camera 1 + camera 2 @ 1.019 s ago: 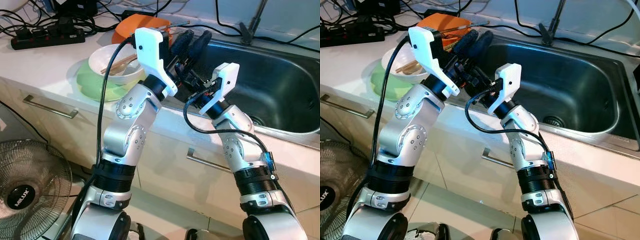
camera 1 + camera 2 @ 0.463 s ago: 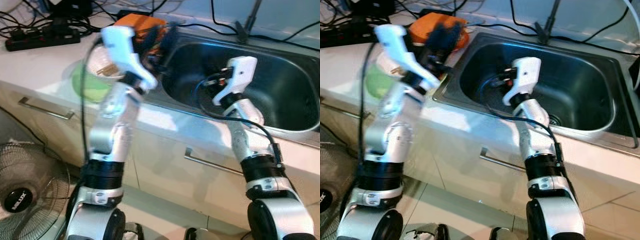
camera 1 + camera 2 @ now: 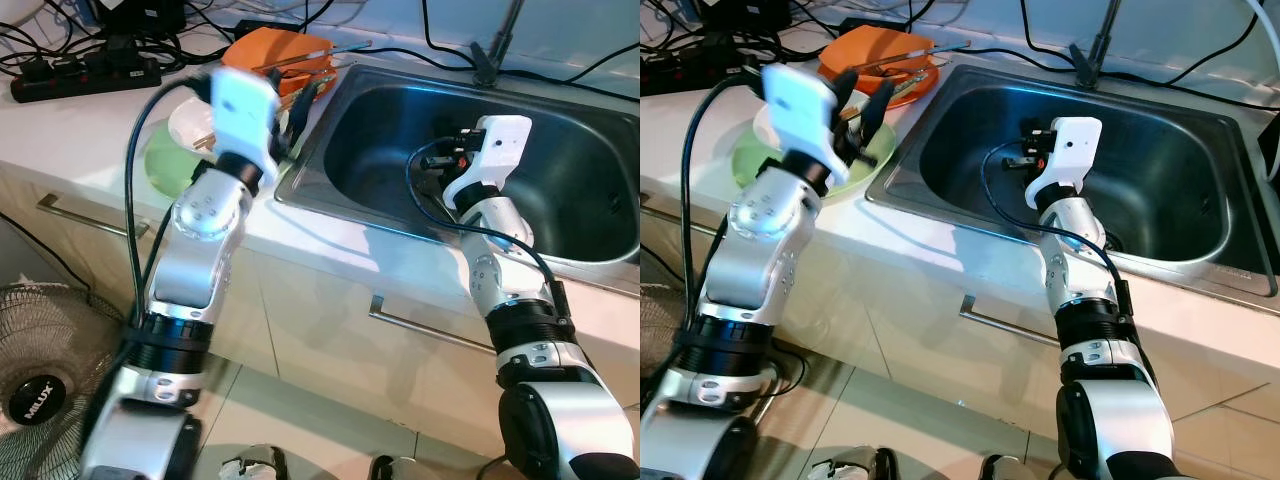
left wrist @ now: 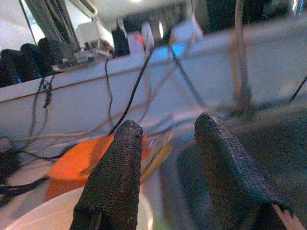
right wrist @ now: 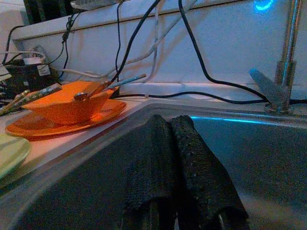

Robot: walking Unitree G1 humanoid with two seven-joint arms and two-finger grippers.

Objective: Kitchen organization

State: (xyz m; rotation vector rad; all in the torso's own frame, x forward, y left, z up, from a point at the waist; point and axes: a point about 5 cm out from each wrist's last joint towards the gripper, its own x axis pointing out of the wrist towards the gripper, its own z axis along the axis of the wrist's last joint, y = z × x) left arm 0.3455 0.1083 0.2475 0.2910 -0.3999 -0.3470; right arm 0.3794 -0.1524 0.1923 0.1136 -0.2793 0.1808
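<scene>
A: Where's the left gripper point(image 3: 862, 108)?

B: Up over the white surface point(image 3: 930, 235), above the white bowl point(image 3: 775, 125) that sits in the green plate point(image 3: 750, 160). Its jaws stand released, with a clear gap between the two black fingers point(image 4: 117, 182), and nothing lies between them.

A: And the right gripper point(image 5: 170, 158)?

B: It reaches over the front rim into the steel sink point(image 3: 1160, 190) and hangs above the basin. In the right wrist view the two fingers press flat together, so the jaws are clenched on nothing.

A: What dishes are out?

B: The white bowl holds what look like chopsticks, though blur makes that hard to confirm. Just behind it, near the sink's left rim, an orange bowl point(image 5: 64, 108) rests on an orange plate point(image 5: 72, 122). Utensils point(image 5: 112, 84) lean out of the orange bowl. The green plate's edge lies just beside the orange plate in the right wrist view.

A: Anything else around?

B: A tap point(image 5: 278, 57) rises at the back of the sink, and the drain point(image 3: 1110, 240) shows just past the right forearm. Black cables point(image 5: 144, 52) trail along the back wall, with a power strip point(image 3: 85, 75) at the far left of the surface. Below are cabinet handles point(image 3: 85, 213), and a fan point(image 3: 45, 370) stands on the floor at the left.
</scene>
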